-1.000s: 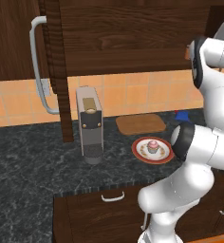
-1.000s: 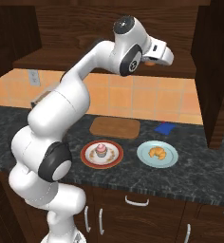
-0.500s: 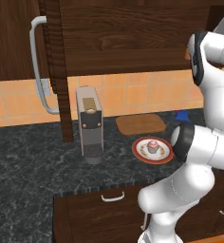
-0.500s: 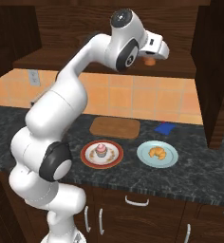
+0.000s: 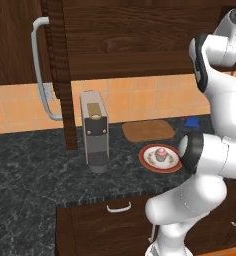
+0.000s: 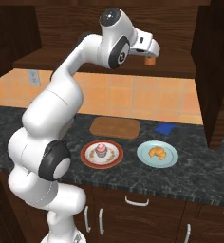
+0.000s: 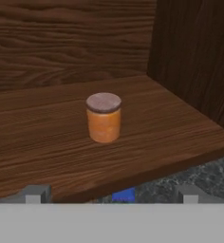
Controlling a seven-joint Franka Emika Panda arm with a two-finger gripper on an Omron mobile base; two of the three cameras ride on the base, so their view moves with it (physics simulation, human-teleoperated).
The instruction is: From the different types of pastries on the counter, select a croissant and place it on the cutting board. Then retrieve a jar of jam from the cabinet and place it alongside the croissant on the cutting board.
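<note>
The robot's arm reaches up high into the open cabinet [image 6: 133, 33]. Its gripper [image 6: 151, 51] is up by the cabinet shelf, just in front of a small orange jar of jam [image 7: 103, 117]. In the hand view the jar stands up straight on the wooden shelf [image 7: 47, 142], with a brownish lid on top. It sits a little way back from the shelf's front edge, and the cabinet's side wall is off to its right. The two finger tips [image 7: 34, 193] show wide apart at the bottom of that view, and nothing is between them. The jar is not touched by them.

Down below, the dark counter [image 6: 194, 175] holds the other things. The cutting board [image 6: 115, 127] lies flat near the far wall, and it is bare. In front of it and a bit to the left is a red-rimmed plate [image 6: 86, 158] with a pink cupcake [image 6: 101, 150] on it. Just to the right of that is a pale blue plate [image 6: 143, 154] with the croissant [image 6: 156, 152] lying on it. A small blue thing [image 6: 164, 128] lies near the wall, right of the board.

In the left base view the cabinet door [image 5: 55, 75] swings open, with its long grey handle [image 5: 41, 70]. A grey coffee machine [image 5: 94, 131] stands on the counter left of the board.
</note>
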